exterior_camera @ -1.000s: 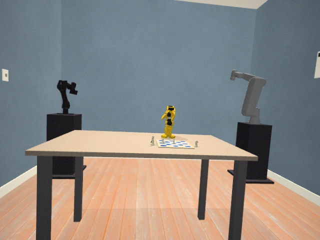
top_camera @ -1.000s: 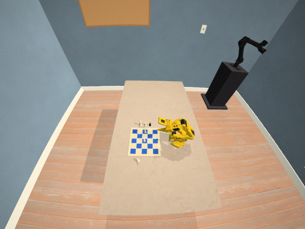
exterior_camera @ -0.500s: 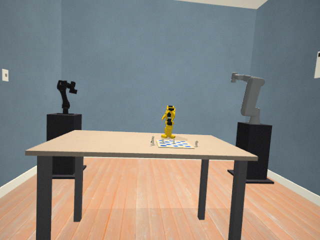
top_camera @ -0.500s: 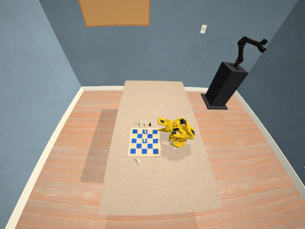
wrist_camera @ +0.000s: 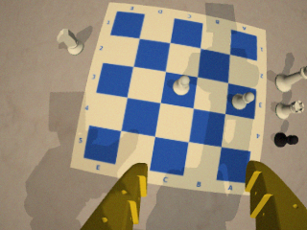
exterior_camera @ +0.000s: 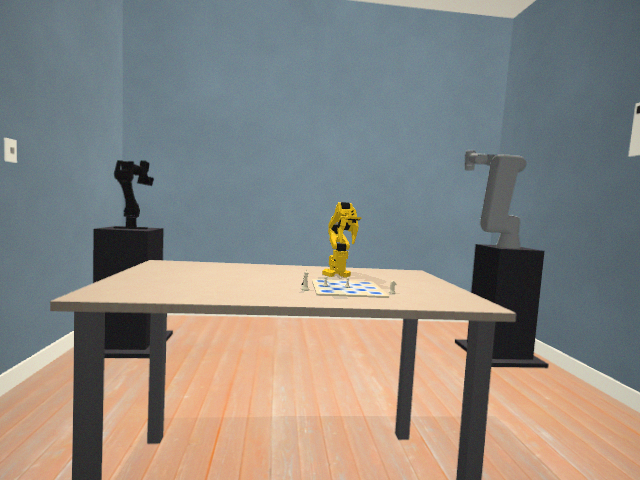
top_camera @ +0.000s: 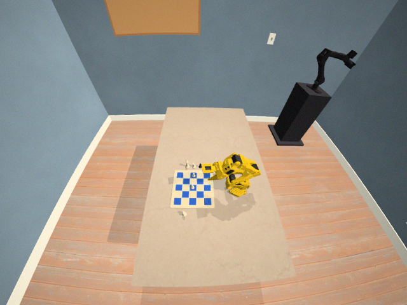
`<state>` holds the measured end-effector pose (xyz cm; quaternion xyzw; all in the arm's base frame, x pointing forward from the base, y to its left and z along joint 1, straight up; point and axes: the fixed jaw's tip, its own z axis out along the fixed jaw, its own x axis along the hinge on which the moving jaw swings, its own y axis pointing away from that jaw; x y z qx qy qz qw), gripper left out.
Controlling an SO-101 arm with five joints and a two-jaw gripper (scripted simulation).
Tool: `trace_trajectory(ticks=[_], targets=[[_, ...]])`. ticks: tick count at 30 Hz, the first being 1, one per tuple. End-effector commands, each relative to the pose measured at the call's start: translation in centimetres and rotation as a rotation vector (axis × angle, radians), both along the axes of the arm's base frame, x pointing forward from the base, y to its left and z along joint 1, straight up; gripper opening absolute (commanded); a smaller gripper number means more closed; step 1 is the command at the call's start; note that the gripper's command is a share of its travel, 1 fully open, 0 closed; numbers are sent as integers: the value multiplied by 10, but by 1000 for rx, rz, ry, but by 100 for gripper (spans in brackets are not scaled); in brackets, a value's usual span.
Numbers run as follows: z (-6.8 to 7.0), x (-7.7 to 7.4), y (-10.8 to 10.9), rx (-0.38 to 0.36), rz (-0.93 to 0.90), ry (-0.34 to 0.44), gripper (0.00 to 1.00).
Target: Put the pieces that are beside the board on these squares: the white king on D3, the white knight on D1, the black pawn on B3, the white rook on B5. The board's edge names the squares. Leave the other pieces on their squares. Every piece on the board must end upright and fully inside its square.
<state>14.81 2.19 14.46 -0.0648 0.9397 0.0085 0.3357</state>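
Note:
The blue and cream chessboard [wrist_camera: 173, 94] lies on the table, and it also shows in the top view [top_camera: 193, 188]. My gripper [wrist_camera: 199, 175] hangs above the table just off the board's near edge, open and empty. The white king [wrist_camera: 291, 79], the white rook [wrist_camera: 290, 109] and the black pawn [wrist_camera: 286, 140] stand in a row off the board's right edge. The white knight [wrist_camera: 69, 41] is off the left edge. Two white pieces stand on the board, one on a blue square near the middle [wrist_camera: 182, 84] and one nearer the right edge [wrist_camera: 241, 100].
My yellow arm [top_camera: 234, 173] stands on the table beside the board. A black arm on a black pedestal [top_camera: 301, 111] and a grey arm on a pedestal [exterior_camera: 504, 248] stand on the floor away from the table.

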Motion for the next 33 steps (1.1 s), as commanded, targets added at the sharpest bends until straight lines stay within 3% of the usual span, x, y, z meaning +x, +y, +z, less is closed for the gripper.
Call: trace_trajectory(ticks=[1, 6, 11, 19, 33], targets=[[-6, 8, 17, -25, 100, 195, 17], [-18, 16, 42, -75, 223, 365, 9], [-32, 20, 61, -125, 311, 487, 3], [-40, 20, 71, -157, 357, 552, 0], [-42, 20, 72, -161, 363, 560, 0]])
